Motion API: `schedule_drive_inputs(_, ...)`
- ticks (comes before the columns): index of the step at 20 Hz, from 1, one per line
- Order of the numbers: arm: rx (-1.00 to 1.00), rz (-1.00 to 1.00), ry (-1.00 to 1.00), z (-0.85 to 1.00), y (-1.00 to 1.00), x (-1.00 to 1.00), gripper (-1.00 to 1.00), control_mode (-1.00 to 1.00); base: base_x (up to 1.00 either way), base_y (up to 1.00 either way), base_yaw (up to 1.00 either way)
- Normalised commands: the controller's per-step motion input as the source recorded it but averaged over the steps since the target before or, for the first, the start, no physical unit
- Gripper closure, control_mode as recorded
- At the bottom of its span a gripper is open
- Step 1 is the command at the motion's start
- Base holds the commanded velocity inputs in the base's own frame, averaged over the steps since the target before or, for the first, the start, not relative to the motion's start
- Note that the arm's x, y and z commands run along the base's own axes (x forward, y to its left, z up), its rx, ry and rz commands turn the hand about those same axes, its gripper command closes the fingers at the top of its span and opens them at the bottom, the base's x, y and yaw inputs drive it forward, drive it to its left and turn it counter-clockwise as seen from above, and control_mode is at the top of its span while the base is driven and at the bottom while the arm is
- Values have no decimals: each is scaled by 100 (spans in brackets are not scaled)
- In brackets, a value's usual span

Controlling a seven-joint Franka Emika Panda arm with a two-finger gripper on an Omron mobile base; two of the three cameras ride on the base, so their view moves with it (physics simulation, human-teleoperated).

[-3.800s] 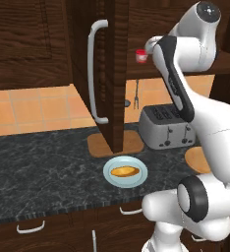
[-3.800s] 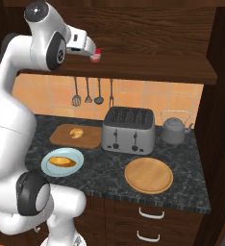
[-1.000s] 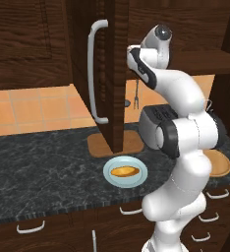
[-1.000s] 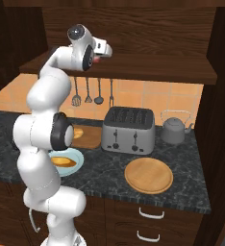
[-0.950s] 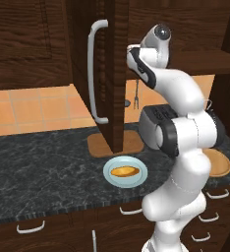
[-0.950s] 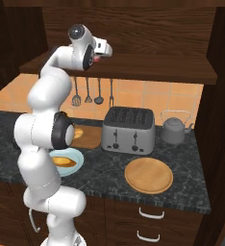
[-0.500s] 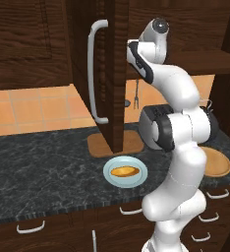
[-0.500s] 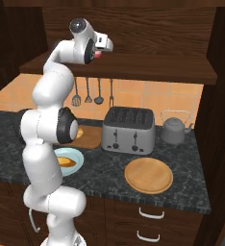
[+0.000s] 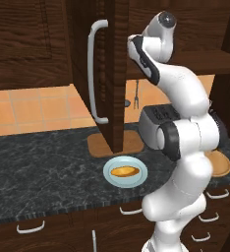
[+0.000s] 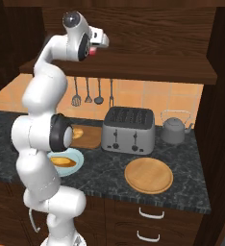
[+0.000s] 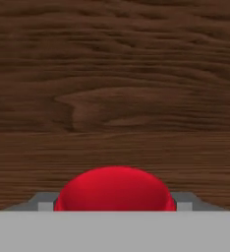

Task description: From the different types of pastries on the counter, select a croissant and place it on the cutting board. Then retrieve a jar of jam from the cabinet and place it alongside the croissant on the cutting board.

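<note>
Gripping jar (image 11: pixel 115 189) btwn jaws, gripper (image 10: pixel 91 50) up in cabinet (image 9: pixel 114 74). Croissant seems done, lying on board (image 10: pixel 87 136) well below jaws. Left: carrying jar down beside it.

Toaster (image 10: pixel 128 129), kettle (image 10: pixel 174 129), round wooden dish (image 10: pixel 148 176), hanging utensils (image 10: pixel 88 92).
</note>
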Motion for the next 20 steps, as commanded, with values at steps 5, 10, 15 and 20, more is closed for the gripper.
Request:
schedule_drive_inputs(5,-1,12,-27,-15,37,-100,100,-100,0,0,0)
schedule_drive_inputs(10,-9,9,-23,-49,50,-100,100,-100,0,0,0)
schedule_drive_inputs(15,-1,5,-31,-14,16,-100,100,-100,0,0,0)
schedule_drive_inputs(20,0,5,-35,-17,0,-100,100,-100,0,0,0)
